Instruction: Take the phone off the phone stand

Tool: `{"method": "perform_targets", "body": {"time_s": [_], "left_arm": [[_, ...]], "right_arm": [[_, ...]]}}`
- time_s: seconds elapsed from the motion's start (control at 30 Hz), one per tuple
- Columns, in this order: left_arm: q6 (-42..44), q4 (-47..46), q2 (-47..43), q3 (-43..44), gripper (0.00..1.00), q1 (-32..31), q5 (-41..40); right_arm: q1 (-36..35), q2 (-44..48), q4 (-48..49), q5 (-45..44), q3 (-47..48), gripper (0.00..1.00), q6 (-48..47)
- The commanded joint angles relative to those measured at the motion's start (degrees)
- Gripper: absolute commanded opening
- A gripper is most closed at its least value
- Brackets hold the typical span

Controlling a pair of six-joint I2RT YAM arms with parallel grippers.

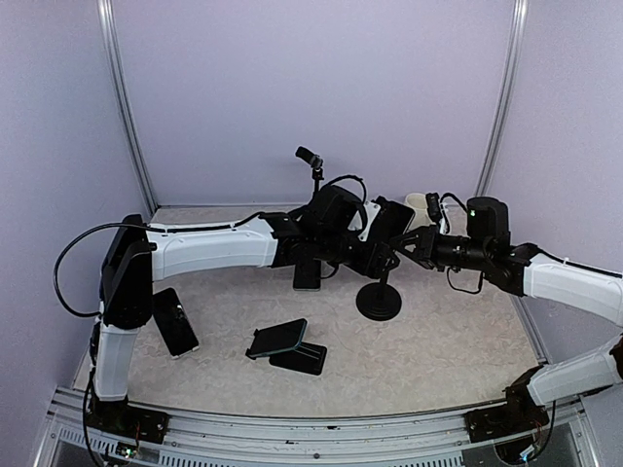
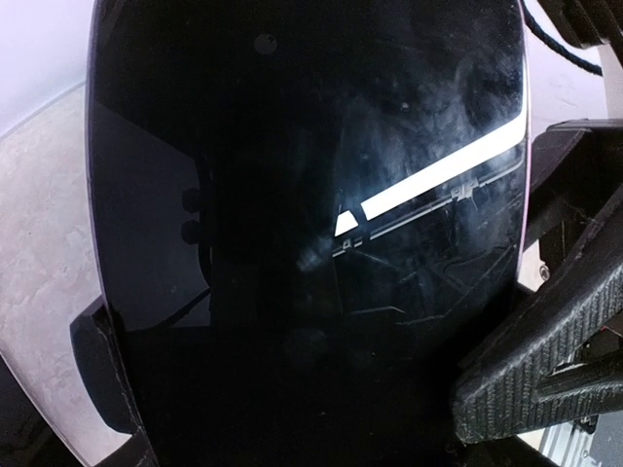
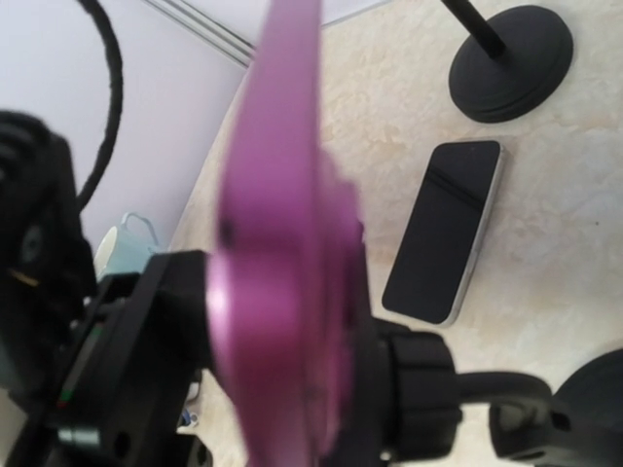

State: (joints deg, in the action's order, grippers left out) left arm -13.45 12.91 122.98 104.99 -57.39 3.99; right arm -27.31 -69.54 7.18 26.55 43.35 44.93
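Note:
The phone (image 1: pixel 392 220), purple-cased with a black screen, sits in the clamp of the black phone stand (image 1: pixel 379 300) at mid-table. Its screen fills the left wrist view (image 2: pixel 311 195). Black parts press both of its long edges there, including a ribbed finger (image 2: pixel 506 384) at the lower right. My left gripper (image 1: pixel 373 255) appears shut on the phone. My right gripper (image 1: pixel 407 247) is right beside the stand's head. The right wrist view shows the phone edge-on (image 3: pixel 277 243) against the stand's holder (image 3: pixel 419 389). The right gripper's own fingers do not show clearly.
Loose phones lie on the table at the left (image 1: pixel 175 323) and centre (image 1: pixel 307 273), the latter also in the right wrist view (image 3: pixel 446 233). A folding stand carrying a phone (image 1: pixel 282 342) stands near the front. A second round-based stand (image 1: pixel 311 161) stands at the back.

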Motion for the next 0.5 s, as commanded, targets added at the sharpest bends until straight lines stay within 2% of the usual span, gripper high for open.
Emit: {"method": "perform_targets", "body": {"time_s": [0.0, 0.17, 0.47], "left_arm": [[-2.3, -1.4, -1.0, -1.7, 0.59, 1.9, -2.7], [-4.3, -1.7, -1.7, -3.4, 0.45, 3.7, -4.2], [-7.4, -1.3, -2.5, -5.8, 0.33, 6.7, -6.7]], "right_arm": [[-0.7, 1.5, 5.4, 1.5, 1.9, 0.0, 0.0], [-0.6, 2.3, 3.5, 1.2, 1.9, 0.0, -1.2], [-0.1, 3.3, 1.3, 1.8, 1.3, 0.0, -2.1]]}}
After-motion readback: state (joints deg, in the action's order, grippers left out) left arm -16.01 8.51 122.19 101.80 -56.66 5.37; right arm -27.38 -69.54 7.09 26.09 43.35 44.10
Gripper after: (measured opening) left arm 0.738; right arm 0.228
